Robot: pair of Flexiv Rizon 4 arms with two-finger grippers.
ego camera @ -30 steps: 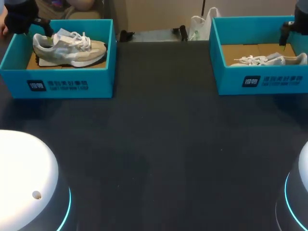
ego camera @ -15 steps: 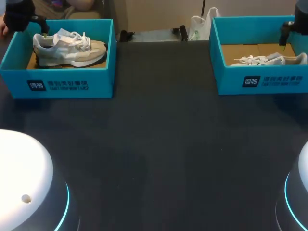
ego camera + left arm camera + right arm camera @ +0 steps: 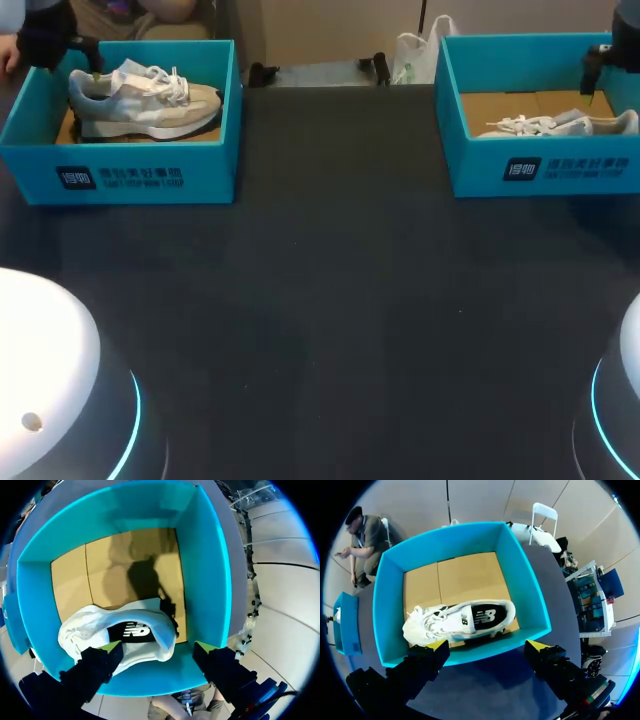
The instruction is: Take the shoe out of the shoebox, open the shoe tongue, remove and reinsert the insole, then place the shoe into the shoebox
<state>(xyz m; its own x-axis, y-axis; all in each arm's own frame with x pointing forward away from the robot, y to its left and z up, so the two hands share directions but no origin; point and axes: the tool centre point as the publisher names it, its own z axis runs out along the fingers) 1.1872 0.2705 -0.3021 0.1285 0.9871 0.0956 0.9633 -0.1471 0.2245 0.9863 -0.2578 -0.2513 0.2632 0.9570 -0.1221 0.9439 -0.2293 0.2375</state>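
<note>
1. Left gripper [image 3: 157, 650] hung over the far outer corner of the left shoebox [image 3: 120, 172], fingers spread wide and holding nothing.
2. Left shoe [image 3: 120, 635] lay on its sole inside that box, heel end under my wrist. One yellow tip sat above the heel collar, the other out toward the box wall. No contact seen.
3. Right gripper [image 3: 487, 647] was likewise spread and empty, above the right shoebox [image 3: 390, 610]. The right shoe [image 3: 460, 622] lay inside it along one wall.
4. Judgement: step one, taking the shoe out, was not yet done; both shoes were in their boxes, ungrasped.
5. Next move, left side: centre both fingers across the heel collar, clear of the wall, descend, close, then lift straight up.
</note>
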